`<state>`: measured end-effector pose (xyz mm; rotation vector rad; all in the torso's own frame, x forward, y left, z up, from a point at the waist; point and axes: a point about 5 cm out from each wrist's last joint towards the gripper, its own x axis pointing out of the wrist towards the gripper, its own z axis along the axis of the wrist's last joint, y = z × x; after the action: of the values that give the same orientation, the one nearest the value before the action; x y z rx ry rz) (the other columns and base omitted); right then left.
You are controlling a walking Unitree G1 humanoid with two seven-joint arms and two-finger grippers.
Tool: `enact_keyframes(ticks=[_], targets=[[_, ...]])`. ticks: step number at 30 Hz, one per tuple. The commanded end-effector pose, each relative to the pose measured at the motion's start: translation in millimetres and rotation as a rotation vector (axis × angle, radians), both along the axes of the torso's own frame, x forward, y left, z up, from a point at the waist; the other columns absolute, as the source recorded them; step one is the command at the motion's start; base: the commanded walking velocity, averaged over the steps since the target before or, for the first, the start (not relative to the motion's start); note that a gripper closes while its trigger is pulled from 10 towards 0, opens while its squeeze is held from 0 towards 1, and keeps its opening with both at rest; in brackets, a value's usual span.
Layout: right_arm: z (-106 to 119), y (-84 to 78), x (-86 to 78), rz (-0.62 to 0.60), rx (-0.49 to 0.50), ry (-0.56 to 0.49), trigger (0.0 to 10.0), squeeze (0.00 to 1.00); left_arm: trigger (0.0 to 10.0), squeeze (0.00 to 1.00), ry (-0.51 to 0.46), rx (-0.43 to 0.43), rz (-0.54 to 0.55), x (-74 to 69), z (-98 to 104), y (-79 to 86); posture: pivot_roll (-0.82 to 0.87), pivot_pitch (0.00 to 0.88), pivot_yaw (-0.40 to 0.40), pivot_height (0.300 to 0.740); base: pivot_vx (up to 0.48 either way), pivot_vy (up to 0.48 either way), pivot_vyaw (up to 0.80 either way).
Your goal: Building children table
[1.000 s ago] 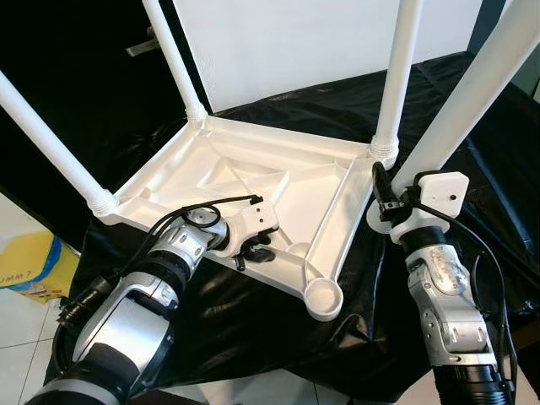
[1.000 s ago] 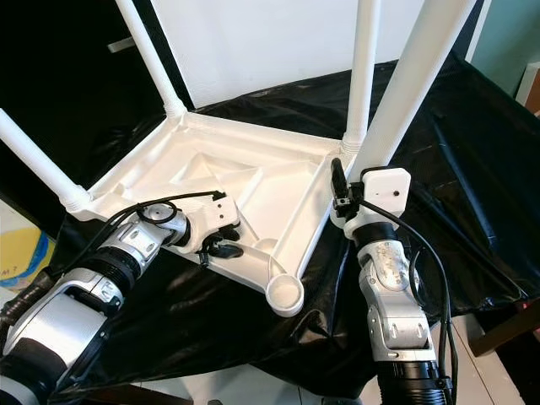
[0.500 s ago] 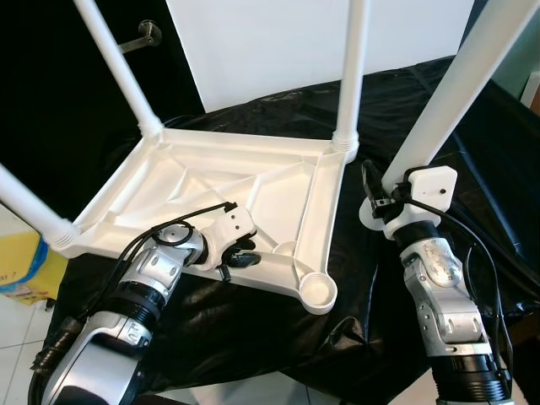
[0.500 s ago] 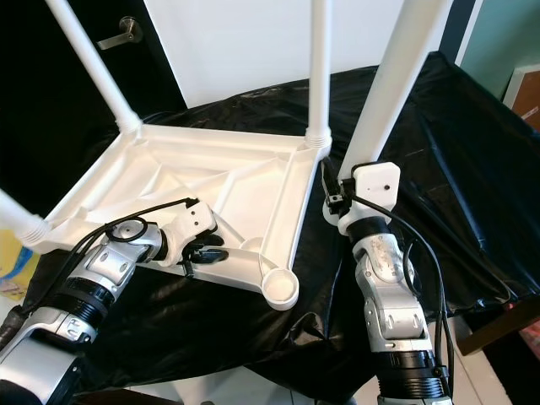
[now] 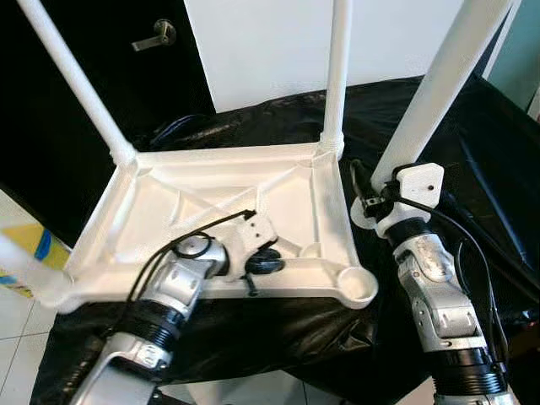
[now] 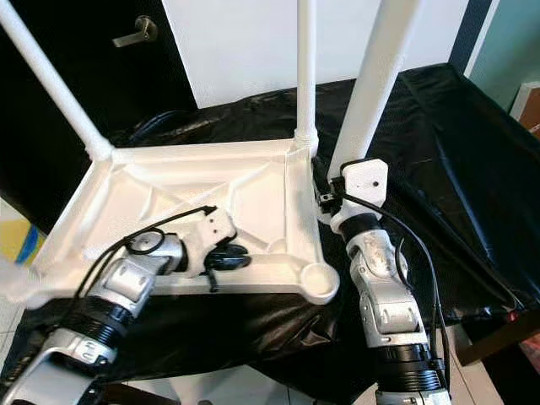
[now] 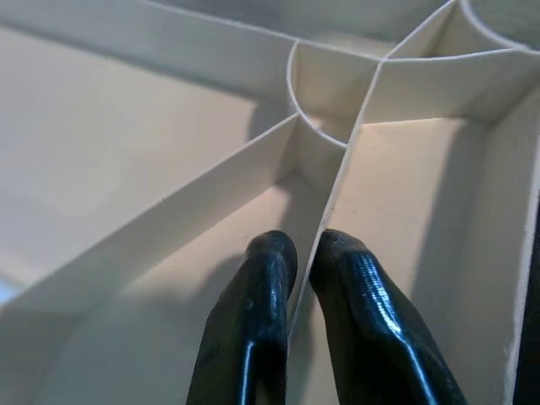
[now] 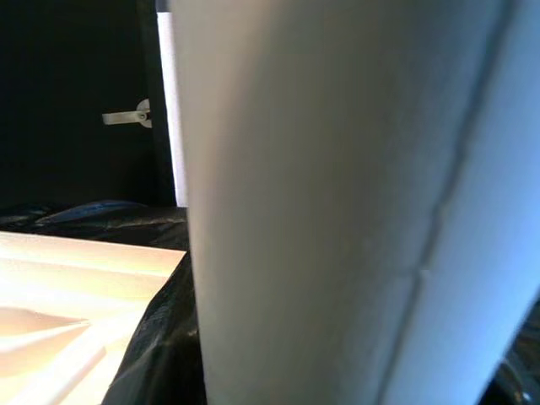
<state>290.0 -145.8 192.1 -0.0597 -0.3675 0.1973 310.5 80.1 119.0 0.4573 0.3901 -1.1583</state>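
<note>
White plastic children's table top (image 5: 211, 190) lies upside down, ribbed underside up, on a surface draped in black plastic sheet (image 5: 472, 143). 3 white tube legs are seated in its corner sockets: far-left leg (image 5: 76, 80), far-right leg (image 5: 339, 72), and a blurred near-left leg (image 5: 21, 257) at the frame edge. Near-right round corner socket (image 5: 361, 287) is empty.

Left gripper (image 7: 302, 270) sits inside the underside near the top's near edge, just left of the empty socket. Its jaws are pinching a thin upright white plastic rib (image 7: 337, 190), 1 finger on each side, the fingertips (image 7: 270, 253) almost touching across it.

Right gripper (image 5: 364, 196) is off the top's right edge, beside its far-right corner, on the black sheet side. It holds the 4th loose white tube leg (image 5: 443, 80), which stands tilted, leaning up and to the right, its flanged lower end by the gripper. Jaws are closed around that leg; in the right wrist view the leg (image 8: 337, 202) is right up against the camera.

Dark door with a silver lever handle (image 5: 157, 35) and a white wall panel (image 5: 261, 42) stand behind.
</note>
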Motion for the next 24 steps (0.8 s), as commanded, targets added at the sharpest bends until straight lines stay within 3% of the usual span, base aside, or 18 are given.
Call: enact_keyframes(ticks=[1,7,8,16,17,18,20,24], targets=[[0.9,0.4,0.7,0.010,0.006,-0.009,10.0,0.00,10.0,0.00,-0.115,0.034,0.245,9.7,-3.3,4.8,-0.16,0.000,0.059,0.740,0.000,0.000,0.00],[1.0,-4.0,3.3,-0.003,0.006,-0.011,10.0,0.00,10.0,0.00,-0.155,0.003,0.292,15.4,6.7,-3.3,-0.16,0.000,0.066,0.740,0.000,0.000,0.00],[2.0,-3.7,3.8,-0.007,0.009,-0.013,10.0,0.00,10.0,1.00,-0.164,-0.004,0.302,16.2,9.0,-1.0,-0.17,0.000,0.068,0.740,0.000,0.000,0.00],[2.9,-5.6,5.7,-0.016,0.012,-0.014,10.0,0.00,10.0,1.00,-0.213,-0.021,0.350,21.8,17.8,4.5,-0.16,0.000,0.071,0.740,0.000,0.000,0.00],[2.3,-5.7,5.1,-0.020,0.015,-0.013,10.0,0.00,10.0,0.00,-0.234,-0.041,0.351,22.4,23.8,4.7,-0.16,0.000,0.074,0.740,0.000,0.000,0.00],[2.3,-5.7,5.1,-0.020,0.015,-0.013,10.0,0.00,10.0,0.00,-0.234,-0.041,0.351,22.4,23.8,4.7,-0.16,0.000,0.074,0.740,0.000,0.000,0.00],[0.3,-4.2,2.0,-0.029,0.023,-0.010,10.0,0.00,10.0,0.00,-0.236,-0.155,0.325,17.1,36.9,0.1,-0.16,0.000,0.075,0.740,0.000,0.000,0.00],[-2.7,-3.5,0.0,-0.041,0.033,-0.003,10.0,0.00,10.0,0.00,-0.224,-0.189,0.273,8.6,35.9,-5.5,-0.15,0.005,0.073,0.740,0.000,0.000,0.00]])
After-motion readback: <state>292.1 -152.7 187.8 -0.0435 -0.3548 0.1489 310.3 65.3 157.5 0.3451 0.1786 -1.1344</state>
